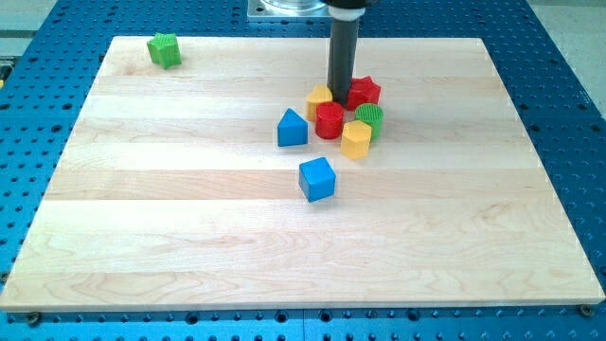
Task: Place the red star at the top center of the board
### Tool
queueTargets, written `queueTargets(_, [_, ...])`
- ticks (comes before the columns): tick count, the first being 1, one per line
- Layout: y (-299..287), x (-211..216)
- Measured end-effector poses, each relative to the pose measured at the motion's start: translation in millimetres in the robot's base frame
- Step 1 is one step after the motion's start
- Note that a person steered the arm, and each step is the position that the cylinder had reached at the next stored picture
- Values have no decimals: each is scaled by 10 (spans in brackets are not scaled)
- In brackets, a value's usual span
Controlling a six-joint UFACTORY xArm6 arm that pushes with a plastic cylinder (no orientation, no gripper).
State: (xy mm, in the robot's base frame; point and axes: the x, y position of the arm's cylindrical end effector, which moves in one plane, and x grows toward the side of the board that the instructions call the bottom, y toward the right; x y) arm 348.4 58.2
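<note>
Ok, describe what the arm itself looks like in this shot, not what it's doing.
Little of it shows. A straight, round, dark grey to black rod comes down from the view's top edge, plain and smooth, with no markings or cables visible. Above it sits part of a pale metallic mount, cut off by the frame. My tip is the rod's blunt lower end, the same dark colour, with no jaws or pads.

Red star [365,91] is lying flat on the board, a bit right of center and fairly close to the top edge.
</note>
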Motion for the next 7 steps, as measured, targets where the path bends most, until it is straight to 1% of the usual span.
queueTargets(1, [842, 254])
queueTargets(2, [1378, 244])
queueTargets(3, [1345, -303])
queueTargets(4, [985, -275])
queueTargets(5, [1458, -119])
queueTargets(7, [406, -59])
